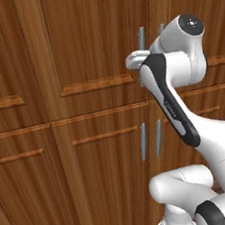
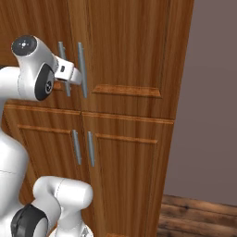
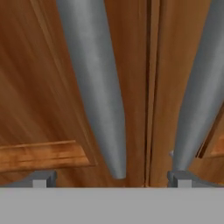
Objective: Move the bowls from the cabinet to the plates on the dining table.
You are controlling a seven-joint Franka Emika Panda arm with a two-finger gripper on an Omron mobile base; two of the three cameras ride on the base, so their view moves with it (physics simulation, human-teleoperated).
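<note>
Cabinet (image 2: 129,69) doors closed, left upper bar handle (image 3: 98,96) ahead of the spread-apart fingers of the claw (image 3: 111,178)

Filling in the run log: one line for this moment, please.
stage: opening cabinet | doors: shut | gripper: open, at upper left door handle | handle ahead of jaws, not clamped | bowls: none seen

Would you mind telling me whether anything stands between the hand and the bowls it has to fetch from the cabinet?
Yes: the cabinet's upper doors are shut, and no bowl can be seen. The open hand is close to the doors with the left door's handle ahead of its fingers; the right door's handle stands beside.
</note>
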